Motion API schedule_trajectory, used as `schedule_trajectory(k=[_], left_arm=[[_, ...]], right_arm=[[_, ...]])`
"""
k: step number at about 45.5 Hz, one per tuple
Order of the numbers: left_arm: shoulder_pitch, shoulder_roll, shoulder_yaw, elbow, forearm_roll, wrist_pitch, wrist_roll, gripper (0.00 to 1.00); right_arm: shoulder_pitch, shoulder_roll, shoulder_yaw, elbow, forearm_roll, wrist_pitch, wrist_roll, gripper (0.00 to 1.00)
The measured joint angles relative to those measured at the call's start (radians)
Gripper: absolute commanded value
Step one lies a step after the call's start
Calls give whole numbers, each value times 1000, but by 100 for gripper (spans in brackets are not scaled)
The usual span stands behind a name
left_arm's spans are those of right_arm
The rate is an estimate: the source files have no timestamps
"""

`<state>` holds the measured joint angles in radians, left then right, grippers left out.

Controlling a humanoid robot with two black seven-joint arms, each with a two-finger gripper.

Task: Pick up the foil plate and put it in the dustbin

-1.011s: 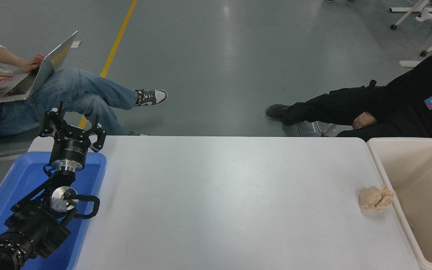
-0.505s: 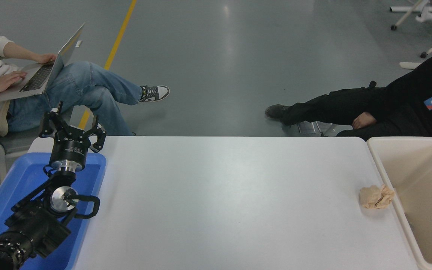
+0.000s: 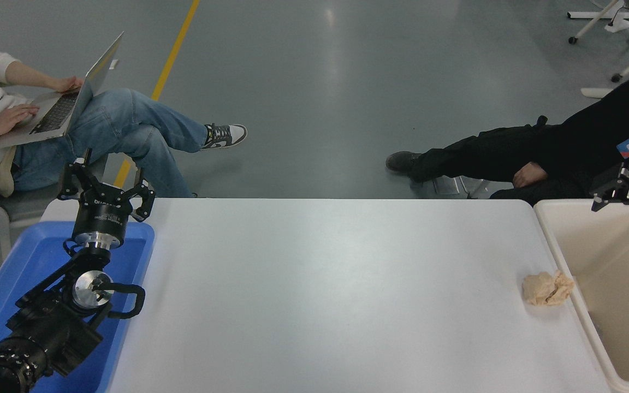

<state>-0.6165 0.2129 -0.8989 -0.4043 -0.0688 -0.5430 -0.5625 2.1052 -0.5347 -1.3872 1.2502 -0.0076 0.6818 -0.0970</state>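
Right tool (image 3: 620,192) hovers over the far rim of the beige plastic dustbin (image 3: 560,256), fingers seemingly spread and empty — no foil plate shows anywhere. Judged best: locate the plate before reaching. Left tool (image 3: 106,188) sits parked, spread.

beige dustbin (image 3: 571,256) – blue tray (image 3: 30,256), white table (image 3: 320,284), seemingly tan wad (image 3: 547,288).

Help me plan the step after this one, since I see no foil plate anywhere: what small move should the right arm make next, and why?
Probably draw the right gripper back from over the dustbin toward the table. No foil plate shows on the table or in the visible part of the bin; only a crumpled paper wad lies beside its rim. The left gripper sits parked over the blue tray.
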Motion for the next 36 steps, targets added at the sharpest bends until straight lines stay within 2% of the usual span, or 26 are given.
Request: schedule_trajectory(k=[14,36], left_arm=[[0,0,0,1,-1,0,0,99],[0,-1,0,1,0,0,0,99]], right_arm=[[205,155,92,117,1,82,-1,100],[307,216,217,147,-2,101,-1,100]])
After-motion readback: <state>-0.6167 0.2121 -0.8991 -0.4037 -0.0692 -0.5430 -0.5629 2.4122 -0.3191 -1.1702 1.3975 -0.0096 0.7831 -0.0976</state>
